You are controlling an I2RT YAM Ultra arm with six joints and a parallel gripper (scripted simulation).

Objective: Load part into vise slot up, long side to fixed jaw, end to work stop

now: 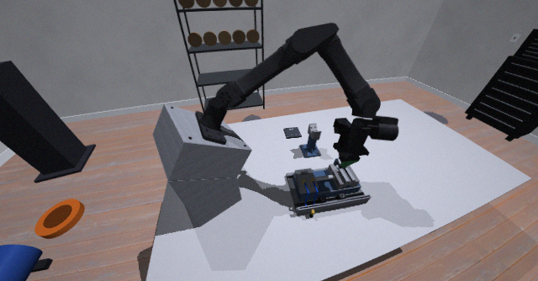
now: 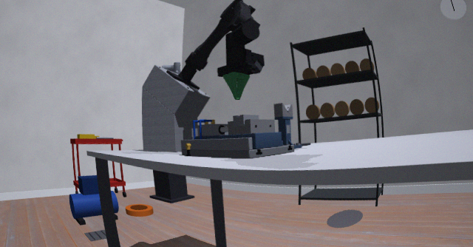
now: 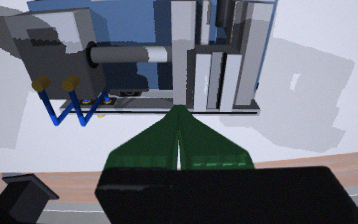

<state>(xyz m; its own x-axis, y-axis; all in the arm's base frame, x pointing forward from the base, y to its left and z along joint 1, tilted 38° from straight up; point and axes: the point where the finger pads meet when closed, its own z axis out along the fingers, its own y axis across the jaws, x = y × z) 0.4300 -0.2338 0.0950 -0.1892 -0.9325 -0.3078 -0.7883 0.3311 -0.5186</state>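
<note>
The hand [image 1: 345,165] [image 2: 237,98] [image 3: 178,112] is fully closed and empty. The block [image 1: 346,176] [image 2: 245,117] [image 3: 202,82] lies between the vise jaws, slot up. Caution: off-centre pushing could skew it; low fingertips could strike the rod-side jaw [image 3: 181,60].

The white bench [image 1: 454,163] [image 2: 388,154] carries the vise's base [image 1: 332,204] [image 2: 218,148] [image 3: 145,106]. Beyond it in the top view stand the V-block's stand [image 1: 311,150] [image 2: 284,129] and a dark plate [image 1: 292,132].

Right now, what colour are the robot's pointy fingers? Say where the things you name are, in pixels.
The fingers [image 2: 230,80] are dark green, seen best in the wrist view.
</note>
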